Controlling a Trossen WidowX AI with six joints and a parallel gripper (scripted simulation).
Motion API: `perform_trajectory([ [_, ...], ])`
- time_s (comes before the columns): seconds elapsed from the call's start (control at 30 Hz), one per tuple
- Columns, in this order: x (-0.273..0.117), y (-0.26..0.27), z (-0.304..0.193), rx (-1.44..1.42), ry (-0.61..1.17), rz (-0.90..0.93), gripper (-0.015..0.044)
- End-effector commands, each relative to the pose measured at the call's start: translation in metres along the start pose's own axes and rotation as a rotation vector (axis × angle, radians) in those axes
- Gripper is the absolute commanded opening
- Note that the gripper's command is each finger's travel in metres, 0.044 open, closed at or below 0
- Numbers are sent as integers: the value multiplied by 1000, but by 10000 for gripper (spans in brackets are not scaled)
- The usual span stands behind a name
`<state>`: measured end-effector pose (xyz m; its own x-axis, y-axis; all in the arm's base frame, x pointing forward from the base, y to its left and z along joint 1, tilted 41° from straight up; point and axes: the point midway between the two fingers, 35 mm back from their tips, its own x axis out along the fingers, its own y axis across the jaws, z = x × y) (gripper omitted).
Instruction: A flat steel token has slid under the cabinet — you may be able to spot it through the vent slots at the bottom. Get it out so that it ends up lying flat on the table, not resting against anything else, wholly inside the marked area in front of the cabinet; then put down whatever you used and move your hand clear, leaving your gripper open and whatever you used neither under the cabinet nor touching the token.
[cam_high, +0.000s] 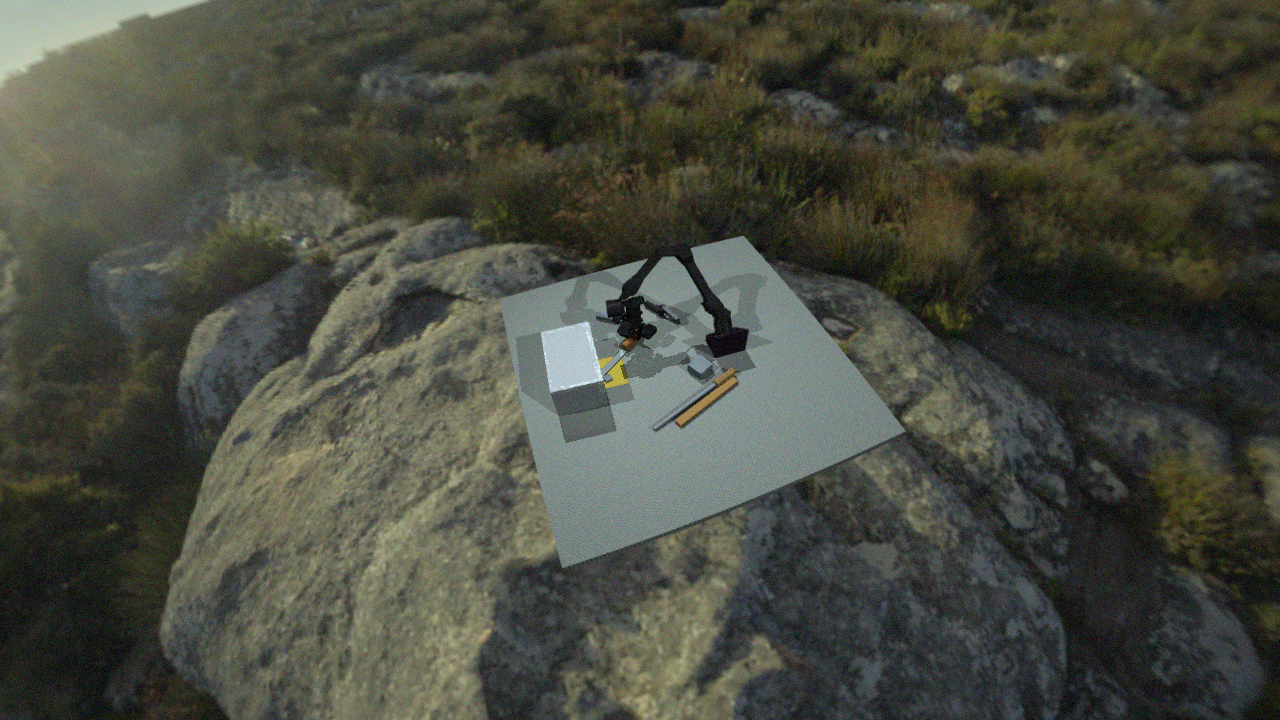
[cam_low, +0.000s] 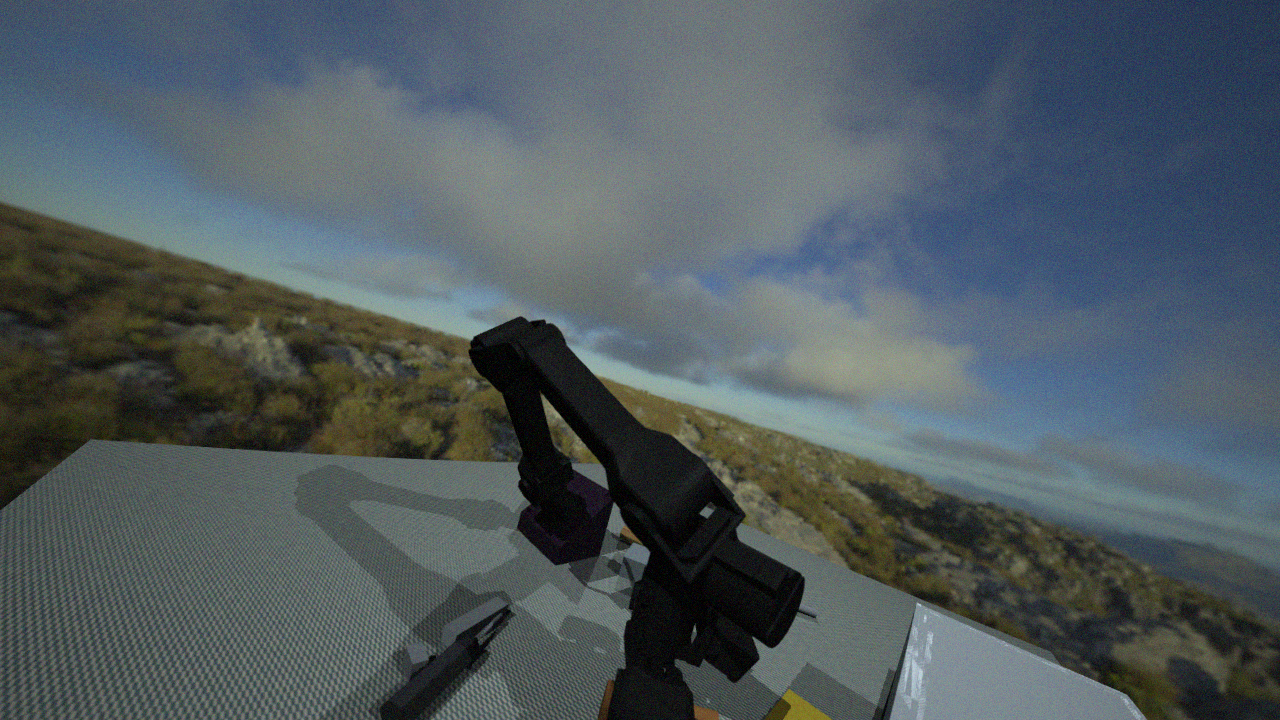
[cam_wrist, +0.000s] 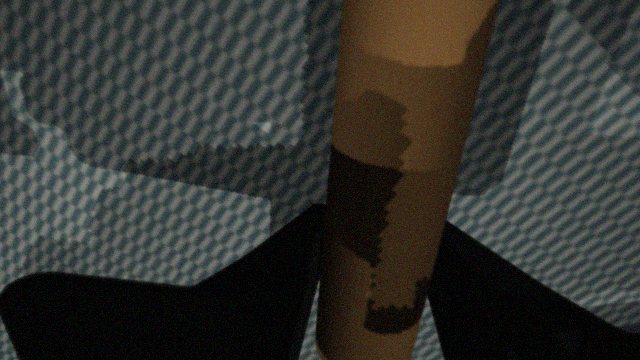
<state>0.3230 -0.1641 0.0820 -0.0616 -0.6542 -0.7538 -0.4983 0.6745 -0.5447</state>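
Note:
My gripper (cam_high: 631, 337) (cam_wrist: 373, 222) is shut on the orange handle (cam_high: 629, 343) (cam_wrist: 400, 125) of a tool. The tool's thin grey shaft (cam_high: 615, 360) slants down over the yellow marked area (cam_high: 617, 374) (cam_low: 796, 708) towards the front of the cabinet. Its far end is at the cabinet's front lower edge; I cannot tell whether it is under it. The white cabinet (cam_high: 572, 356) (cam_low: 1011, 671) stands left of my gripper in the top view. I cannot make out the steel token or the vent slots.
On the table (cam_high: 716, 483) (cam_low: 179, 555), a grey rod (cam_high: 684, 406) with an orange handle lies beside an orange bar (cam_high: 707, 401). A small grey block (cam_high: 699, 364) is near the arm's base. A dark tool with grey parts (cam_low: 438, 667) lies behind the gripper.

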Motion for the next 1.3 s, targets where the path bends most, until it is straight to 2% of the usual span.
perform_trajectory([
  [0.0,1,0,-8,-3,2,4,0],
  [1.27,1,-4,-60,-4,4,3,0],
])
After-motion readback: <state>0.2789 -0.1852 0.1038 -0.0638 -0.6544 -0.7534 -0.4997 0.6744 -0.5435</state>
